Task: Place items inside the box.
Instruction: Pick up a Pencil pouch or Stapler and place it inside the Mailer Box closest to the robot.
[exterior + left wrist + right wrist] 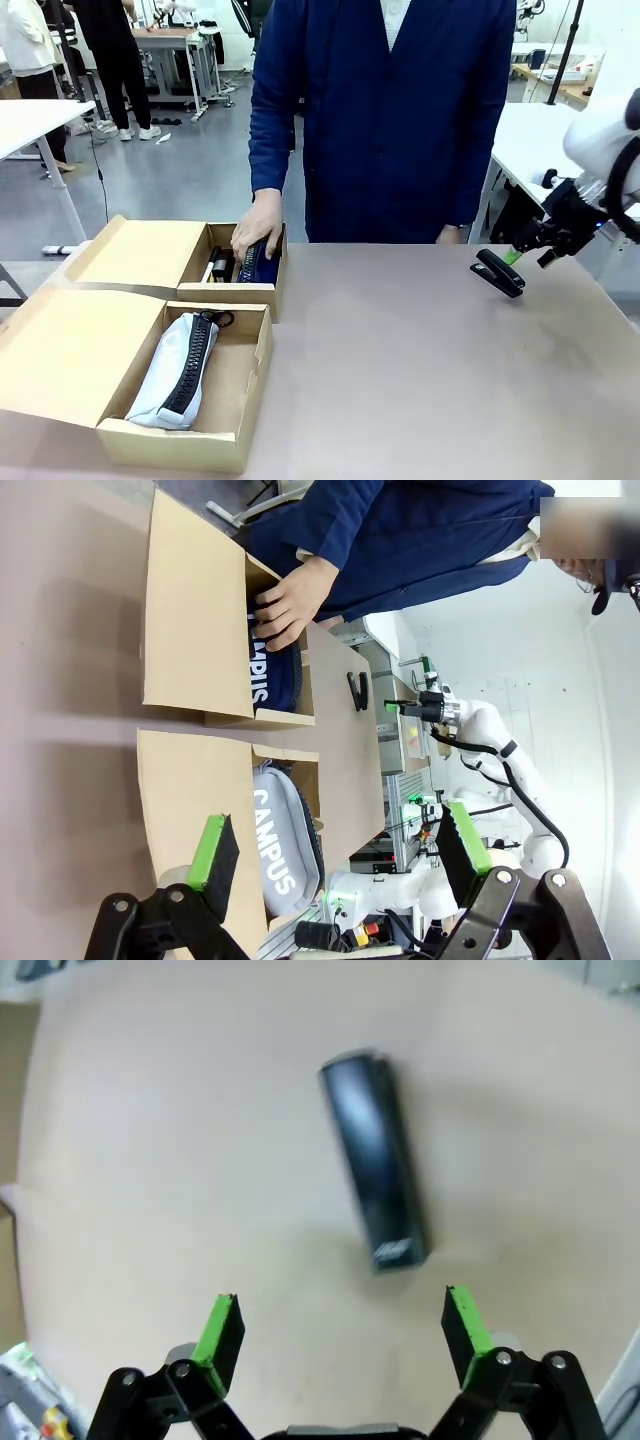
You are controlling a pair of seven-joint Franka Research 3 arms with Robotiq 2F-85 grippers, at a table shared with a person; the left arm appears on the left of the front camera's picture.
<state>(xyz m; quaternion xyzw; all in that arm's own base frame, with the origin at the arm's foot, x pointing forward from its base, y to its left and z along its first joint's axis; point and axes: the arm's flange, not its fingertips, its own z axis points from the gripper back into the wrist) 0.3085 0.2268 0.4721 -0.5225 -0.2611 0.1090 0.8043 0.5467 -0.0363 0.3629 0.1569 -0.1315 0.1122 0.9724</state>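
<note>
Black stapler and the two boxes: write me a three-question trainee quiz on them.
1. True or false: the right gripper is shut on the black stapler.
2. Pick one. What lies in the near box? A a yellow knife; B a light grey zip pouch; C a white marker.
3. Fill the gap: the person's hand rests on the navy pouch in the ___ box.
Key: 1 false, its jaws stand open; 2 B; 3 far.
</note>
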